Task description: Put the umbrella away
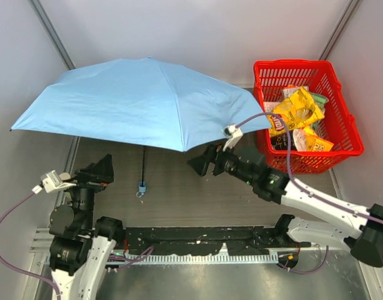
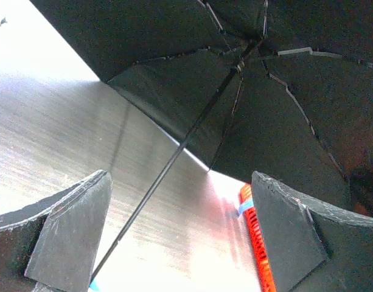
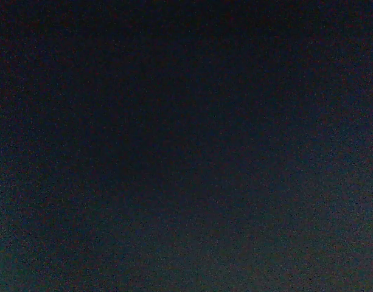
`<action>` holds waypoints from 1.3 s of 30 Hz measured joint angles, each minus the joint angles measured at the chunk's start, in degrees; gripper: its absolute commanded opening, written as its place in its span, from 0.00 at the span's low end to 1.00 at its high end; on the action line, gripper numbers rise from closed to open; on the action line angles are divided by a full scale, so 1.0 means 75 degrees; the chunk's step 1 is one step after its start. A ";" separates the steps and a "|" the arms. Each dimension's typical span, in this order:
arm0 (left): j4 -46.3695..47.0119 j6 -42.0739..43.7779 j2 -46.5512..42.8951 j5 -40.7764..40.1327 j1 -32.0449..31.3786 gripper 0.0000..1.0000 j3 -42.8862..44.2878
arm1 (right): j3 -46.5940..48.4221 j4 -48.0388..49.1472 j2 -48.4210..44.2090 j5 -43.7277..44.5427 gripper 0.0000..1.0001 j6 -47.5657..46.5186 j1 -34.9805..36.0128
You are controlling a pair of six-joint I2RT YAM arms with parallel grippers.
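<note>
The umbrella (image 1: 135, 100) stands open on the table, its sky-blue canopy spread across the back left. Its thin black shaft (image 1: 144, 164) runs down to a small blue handle (image 1: 142, 186) resting on the table. My left gripper (image 1: 102, 170) is open, left of the shaft and apart from it. The left wrist view looks up at the canopy's dark underside (image 2: 283, 109), with the shaft (image 2: 174, 155) running between the wide-apart fingers (image 2: 76, 231) of my left gripper (image 2: 180, 176). My right gripper (image 1: 203, 159) stands open under the canopy's right edge, holding nothing. The right wrist view is all dark.
A red plastic basket (image 1: 341, 112) with yellow snack packets (image 1: 297, 112) stands at the back right, its edge (image 2: 256, 237) also showing in the left wrist view. The canopy's right corner overhangs the basket's left side. White walls enclose the table.
</note>
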 measured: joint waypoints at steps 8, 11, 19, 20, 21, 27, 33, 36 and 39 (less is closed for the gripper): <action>-0.0799 0.0248 0.0487 0.0635 -0.0335 0.98 0.0178 | -0.1501 0.4077 0.1361 0.1644 0.93 0.0455 0.1495; -0.0746 0.0242 0.1539 0.1119 -0.0344 0.98 0.0160 | -0.1996 0.5155 0.1751 0.2028 0.93 0.0519 0.1559; 0.0114 0.0475 0.5633 0.1781 -0.0347 0.92 0.0688 | -0.2396 0.5176 0.0831 0.2430 0.93 0.0289 0.1606; 0.0297 0.0618 0.6245 0.1865 -0.0341 0.93 0.0912 | -0.2500 0.5132 0.0560 0.2439 0.93 0.0283 0.1606; 0.0562 0.0746 0.6840 0.2028 -0.0338 0.93 0.1139 | -0.2649 0.5091 0.0265 0.2460 0.93 0.0286 0.1606; 0.2189 0.1460 0.8795 0.2702 -0.0274 0.95 0.1463 | -0.3529 0.4715 -0.0898 0.2562 0.93 0.0358 0.1606; 0.3328 0.1786 0.9812 0.2879 -0.0195 0.61 0.1568 | -0.3640 0.4269 -0.1000 0.2573 0.93 0.0291 0.1606; 0.3920 0.1804 0.9967 0.3203 -0.0189 0.41 0.1571 | -0.3617 0.4083 -0.0898 0.2576 0.94 0.0108 0.1606; 0.4508 0.1813 0.9943 0.3427 -0.0189 0.20 0.1571 | -0.3497 0.3926 -0.0592 0.2559 0.93 -0.0058 0.1606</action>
